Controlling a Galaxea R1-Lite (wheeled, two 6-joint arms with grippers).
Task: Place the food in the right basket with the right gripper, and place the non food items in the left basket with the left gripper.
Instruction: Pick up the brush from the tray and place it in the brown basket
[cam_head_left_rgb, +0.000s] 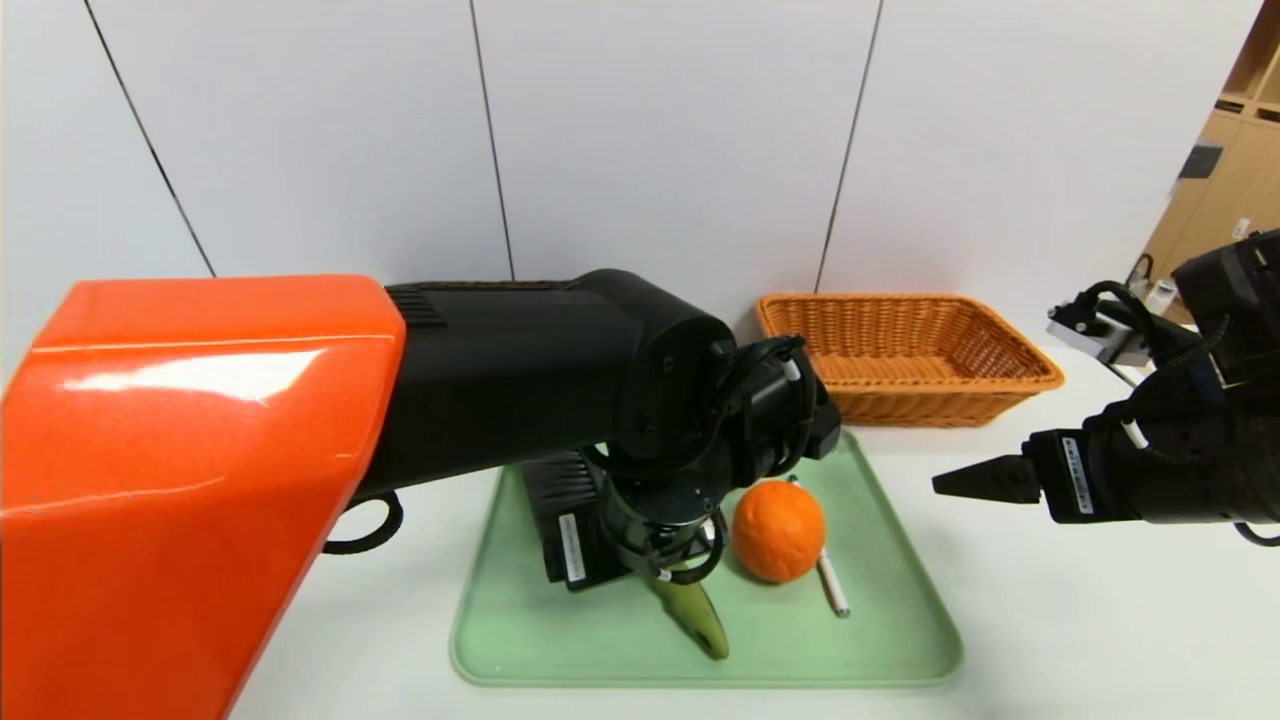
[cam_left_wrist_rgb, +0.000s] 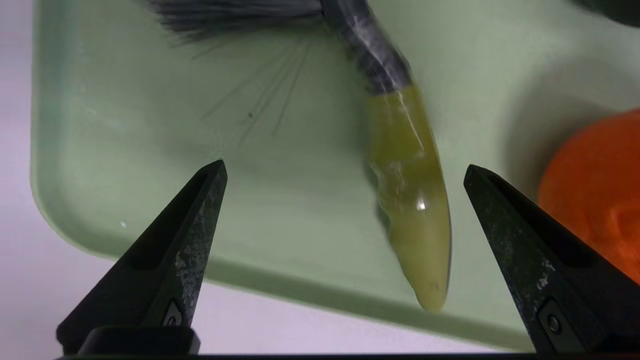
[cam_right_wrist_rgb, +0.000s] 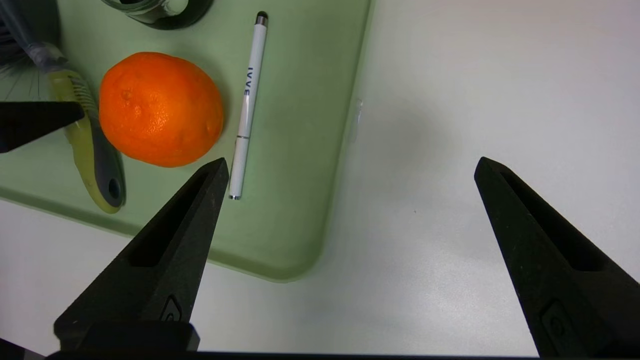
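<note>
I note the left gripper (cam_left_wrist_rgb: 345, 170) over the green-handled, grey-bristled hand brush (cam_left_wrist_rgb: 407, 200), jaws wide, empty; right gripper (cam_right_wrist_rgb: 350, 165) likewise, above the white worktop (cam_right_wrist_rgb: 475, 100).

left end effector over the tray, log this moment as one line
left end effector: open, above brush handle | right end effector: open, beside tray | orange, pen: on tray

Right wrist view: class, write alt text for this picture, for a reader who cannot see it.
The open right gripper hangs over the white table beside a green tray. On the tray lie an orange, a white pen next to it, and a green-handled brush on the orange's other side. One tip of the left gripper pokes in near the brush.
</note>
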